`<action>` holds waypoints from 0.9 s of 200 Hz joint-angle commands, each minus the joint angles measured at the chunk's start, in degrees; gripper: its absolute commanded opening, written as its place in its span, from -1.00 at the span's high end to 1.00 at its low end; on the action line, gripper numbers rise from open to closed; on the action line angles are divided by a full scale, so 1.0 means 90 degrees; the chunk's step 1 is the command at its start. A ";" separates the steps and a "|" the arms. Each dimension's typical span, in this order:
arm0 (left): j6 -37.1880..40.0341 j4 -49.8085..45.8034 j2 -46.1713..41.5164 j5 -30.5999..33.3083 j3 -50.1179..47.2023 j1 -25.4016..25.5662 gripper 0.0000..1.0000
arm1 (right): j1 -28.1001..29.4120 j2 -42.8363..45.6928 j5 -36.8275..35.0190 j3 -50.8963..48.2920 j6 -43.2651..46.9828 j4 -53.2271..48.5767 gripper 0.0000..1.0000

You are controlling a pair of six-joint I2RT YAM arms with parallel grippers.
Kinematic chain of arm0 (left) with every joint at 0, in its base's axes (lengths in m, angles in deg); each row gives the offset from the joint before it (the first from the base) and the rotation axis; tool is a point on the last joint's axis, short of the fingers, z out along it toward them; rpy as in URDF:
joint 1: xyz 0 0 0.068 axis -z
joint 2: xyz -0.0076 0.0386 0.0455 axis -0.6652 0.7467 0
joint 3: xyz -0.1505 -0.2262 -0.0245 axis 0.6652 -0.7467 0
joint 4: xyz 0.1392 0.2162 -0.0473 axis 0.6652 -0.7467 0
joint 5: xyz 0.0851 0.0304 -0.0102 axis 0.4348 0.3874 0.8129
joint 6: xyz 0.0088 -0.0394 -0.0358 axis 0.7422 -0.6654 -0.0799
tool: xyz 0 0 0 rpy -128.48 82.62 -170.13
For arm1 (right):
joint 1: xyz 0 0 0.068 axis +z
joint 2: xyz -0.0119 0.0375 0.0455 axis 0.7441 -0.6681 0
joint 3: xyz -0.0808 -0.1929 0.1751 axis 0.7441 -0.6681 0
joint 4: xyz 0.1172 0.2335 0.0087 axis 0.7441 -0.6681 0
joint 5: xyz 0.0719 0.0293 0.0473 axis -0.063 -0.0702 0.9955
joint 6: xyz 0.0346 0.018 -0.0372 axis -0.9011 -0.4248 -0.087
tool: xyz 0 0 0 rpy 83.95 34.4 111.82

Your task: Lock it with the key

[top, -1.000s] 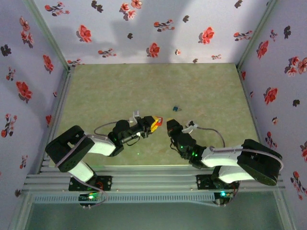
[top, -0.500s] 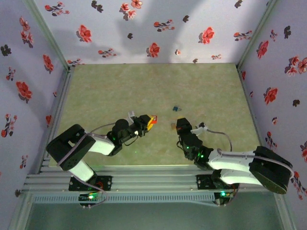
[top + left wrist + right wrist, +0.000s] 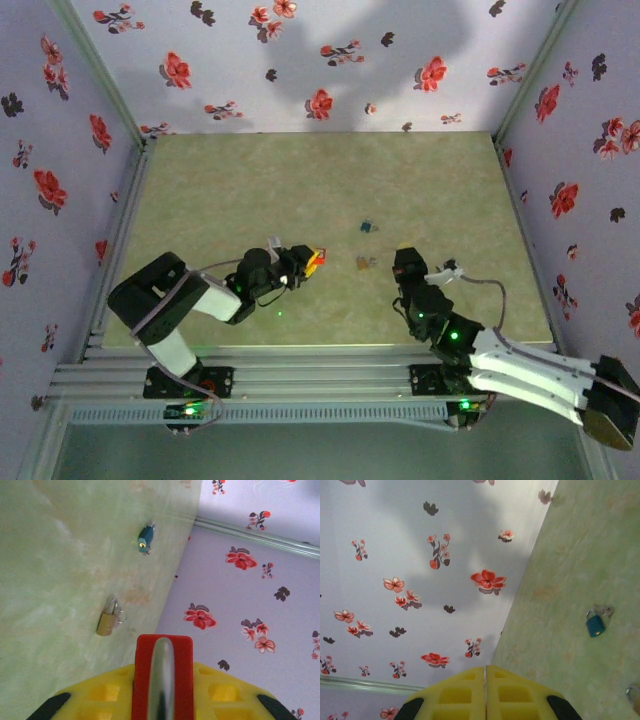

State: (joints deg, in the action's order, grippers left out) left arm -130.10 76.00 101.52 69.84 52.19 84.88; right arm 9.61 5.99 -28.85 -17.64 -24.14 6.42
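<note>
Left wrist: left jaws tight on red padlock; right jaws together, empty

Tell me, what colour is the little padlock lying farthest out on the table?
The padlock is teal blue; the right wrist view shows it best.

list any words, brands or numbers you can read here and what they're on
No text can be read.
The red lock, brass lock and teal lock show no legible marking; any stamp is too small or blurred.
The wallpaper carries flowers, no lettering.
</note>
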 commanded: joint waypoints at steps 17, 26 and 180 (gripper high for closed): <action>0.0486 -0.0192 0.0160 -0.0498 0.0163 -0.0157 1.00 | -0.0149 0.0953 -0.0272 0.0386 0.0496 -0.2244 1.00; 0.0559 -0.0274 0.0183 -0.0605 0.0214 -0.0183 1.00 | -0.0176 0.1070 -0.0249 0.0489 0.0570 -0.2542 1.00; 0.3441 -0.4618 -0.0459 -0.2273 0.1606 -0.0685 1.00 | -0.0747 0.0203 0.1648 0.2511 0.2397 -0.5118 1.00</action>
State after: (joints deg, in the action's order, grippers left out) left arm -108.09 44.81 99.68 53.51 62.88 79.85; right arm 3.95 9.12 -18.20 1.97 -6.59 -34.95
